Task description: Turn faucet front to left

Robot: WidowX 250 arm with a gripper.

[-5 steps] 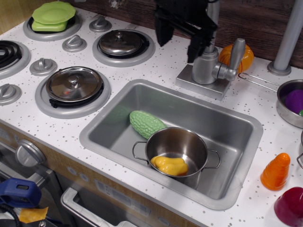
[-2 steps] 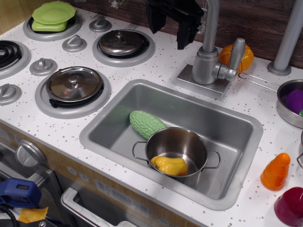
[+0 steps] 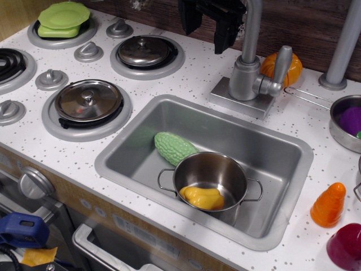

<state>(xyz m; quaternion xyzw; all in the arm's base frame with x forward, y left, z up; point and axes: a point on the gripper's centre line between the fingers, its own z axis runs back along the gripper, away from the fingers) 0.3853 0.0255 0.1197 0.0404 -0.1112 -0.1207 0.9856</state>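
Note:
The faucet (image 3: 246, 76) stands on its square base plate behind the sink, silver-grey, with its lever handle (image 3: 280, 68) pointing up. Its neck (image 3: 251, 28) rises straight up and leaves the frame at the top, so the spout's end is out of view. My gripper (image 3: 206, 27) hangs at the top edge, just left of the neck and above the counter. Its two black fingers (image 3: 223, 35) are spread apart with nothing between them, and they do not touch the faucet.
The sink (image 3: 141, 121) holds a steel pot (image 3: 210, 176) with a yellow toy inside and a green bumpy vegetable (image 3: 174, 147). An orange toy (image 3: 293, 68) sits behind the faucet. A grey pole (image 3: 344, 45) and a pan (image 3: 345, 121) are at right. Lidded burners (image 3: 88, 100) lie at left.
My gripper has risen and moved left from around the faucet's body to beside the neck, uncovering the neck. The faucet's body and lever stand as before.

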